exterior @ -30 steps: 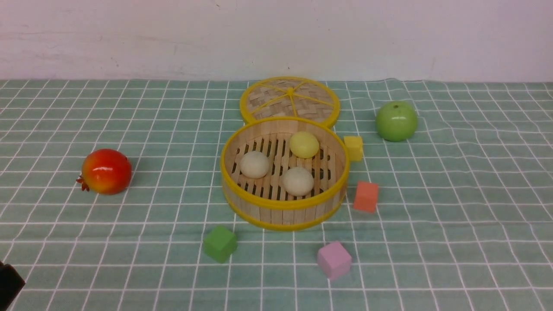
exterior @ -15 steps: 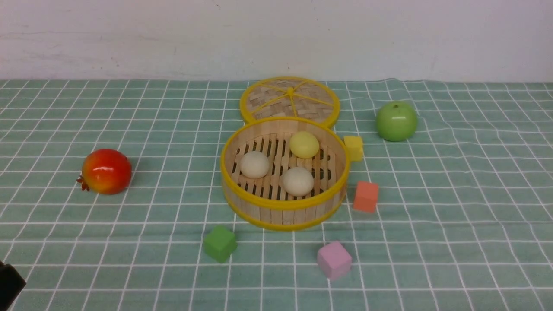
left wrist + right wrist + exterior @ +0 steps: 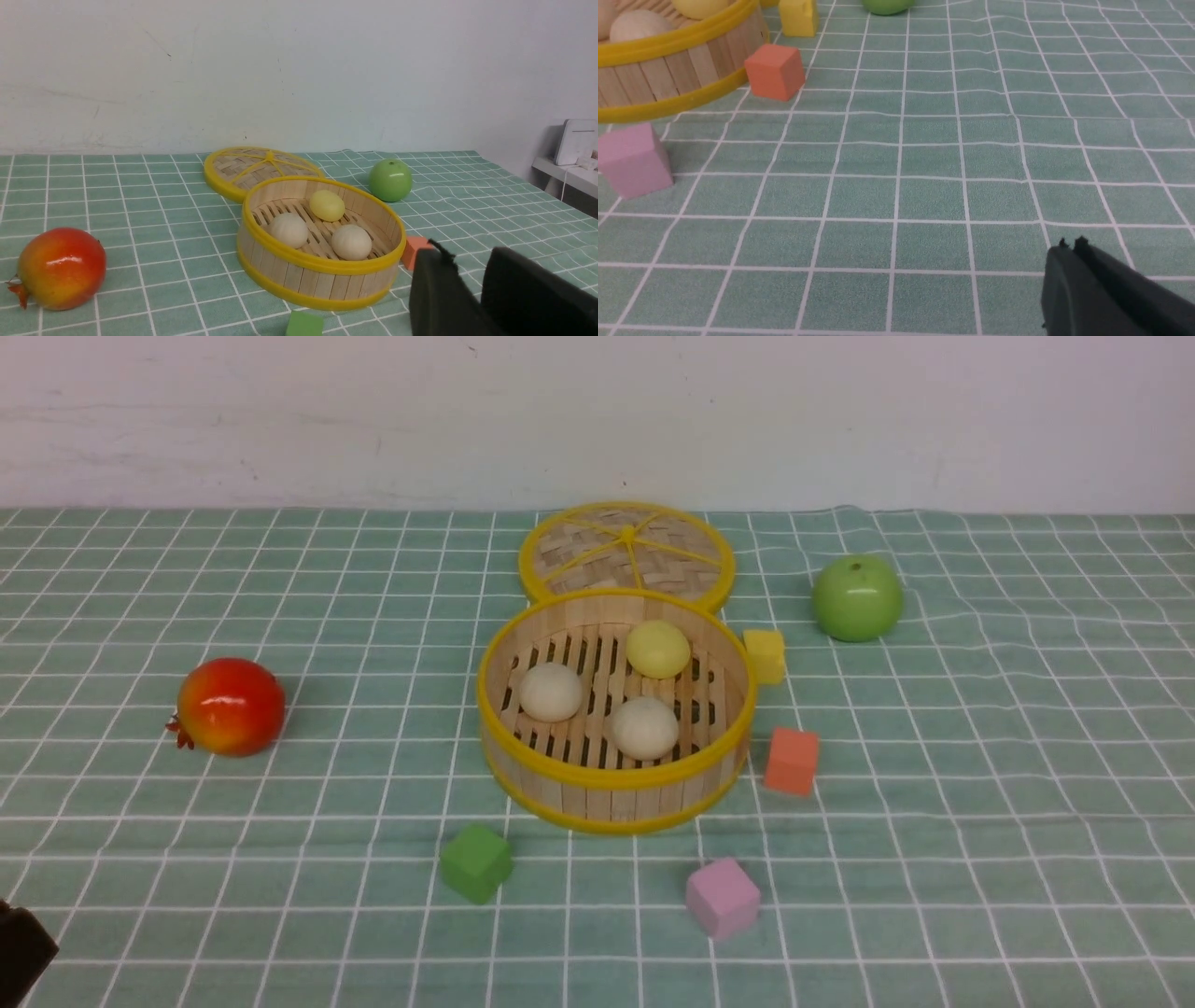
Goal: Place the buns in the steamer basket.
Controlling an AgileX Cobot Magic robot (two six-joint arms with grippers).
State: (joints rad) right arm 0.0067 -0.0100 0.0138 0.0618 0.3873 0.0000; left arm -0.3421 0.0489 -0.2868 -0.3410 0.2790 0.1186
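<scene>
Right now I see all three buns inside the steamer basket (image 3: 611, 775) at the middle of the green checked cloth (image 3: 980, 784): the pale yellow bun (image 3: 657, 649) at the far side, one cream bun (image 3: 550, 692) to the left, the other cream bun (image 3: 644, 728) nearest me. My left gripper (image 3: 472, 275) stands parted and empty. My right gripper (image 3: 1070, 244) is closed on nothing, low over the cloth to the right, well apart from the basket.

Both grippers, left gripper (image 3: 465, 261) & right gripper (image 3: 1070, 245): matte black, blunt wedge-shaped fingers w/ small nubs at tips.
</scene>
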